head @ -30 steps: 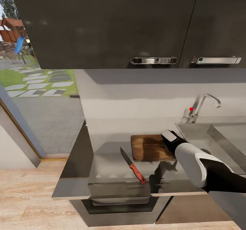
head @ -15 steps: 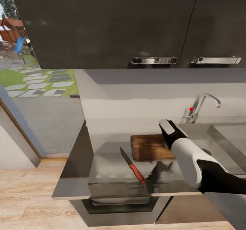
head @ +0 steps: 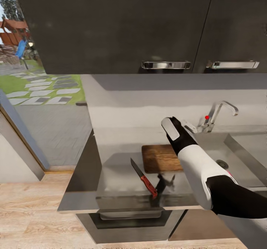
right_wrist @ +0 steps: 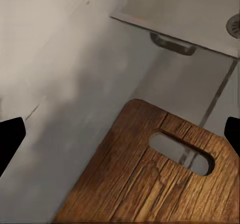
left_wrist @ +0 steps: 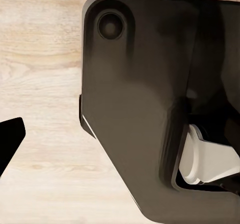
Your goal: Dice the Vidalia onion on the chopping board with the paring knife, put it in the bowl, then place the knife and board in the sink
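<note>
Nearest me on the surface, the knife lies close to the front edge, at 7 o'clock of the board. My right end effector hovers above the board's far end, fingers spread wide, holding nothing. Its wrist camera adds the board's handle slot, clear of neighbours. Left end effector: can't tell. Sink at 3 o'clock.

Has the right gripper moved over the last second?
Yes. The right gripper has risen and shifted left, off the chopping board's right edge toward the back wall, farther from the faucet.
</note>
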You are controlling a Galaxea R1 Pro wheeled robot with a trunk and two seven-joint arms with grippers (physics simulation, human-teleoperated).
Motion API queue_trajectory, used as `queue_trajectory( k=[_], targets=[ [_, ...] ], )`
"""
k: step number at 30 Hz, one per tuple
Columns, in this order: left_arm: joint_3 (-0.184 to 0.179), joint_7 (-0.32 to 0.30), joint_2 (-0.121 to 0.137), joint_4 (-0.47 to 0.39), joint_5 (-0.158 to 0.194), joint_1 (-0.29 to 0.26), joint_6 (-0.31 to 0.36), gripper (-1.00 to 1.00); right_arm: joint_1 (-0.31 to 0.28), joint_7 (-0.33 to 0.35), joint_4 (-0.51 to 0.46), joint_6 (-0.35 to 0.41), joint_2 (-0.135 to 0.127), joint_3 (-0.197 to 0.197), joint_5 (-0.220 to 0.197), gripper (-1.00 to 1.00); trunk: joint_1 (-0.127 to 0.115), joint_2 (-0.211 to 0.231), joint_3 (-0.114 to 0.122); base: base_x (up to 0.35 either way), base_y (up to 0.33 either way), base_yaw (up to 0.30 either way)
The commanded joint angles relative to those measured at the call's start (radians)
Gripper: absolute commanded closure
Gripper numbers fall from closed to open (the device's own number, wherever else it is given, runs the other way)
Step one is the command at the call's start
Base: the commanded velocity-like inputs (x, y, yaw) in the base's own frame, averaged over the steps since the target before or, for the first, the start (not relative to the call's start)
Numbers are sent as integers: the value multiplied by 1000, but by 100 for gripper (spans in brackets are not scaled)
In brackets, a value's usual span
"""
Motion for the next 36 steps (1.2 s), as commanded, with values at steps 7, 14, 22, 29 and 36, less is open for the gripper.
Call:
queue_trajectory(
  k=[7,14,22,29,36],
  targets=[
    [1,-1,0,-1,7,0,-1,-100,13,51,-31,15,-7,101,5,-100,0,-2,-2,-152,0,0],
    [1,-1,0,-1,7,0,-1,-100,175,161,-270,19,-56,232,14,-100,0,-2,-2,-160,0,0],
    [1,-1,1,-1,7,0,-1,-100,499,181,-787,51,-284,430,17,-100,0,-2,-2,-154,0,0],
    [1,-1,1,-1,7,0,-1,-100,638,181,-912,-99,-423,570,18,-100,0,-2,-2,-154,0,0],
    [1,-1,1,-1,7,0,-1,-100,660,120,-927,-259,-506,812,17,-100,0,-2,-2,-245,0,0]
  ],
)
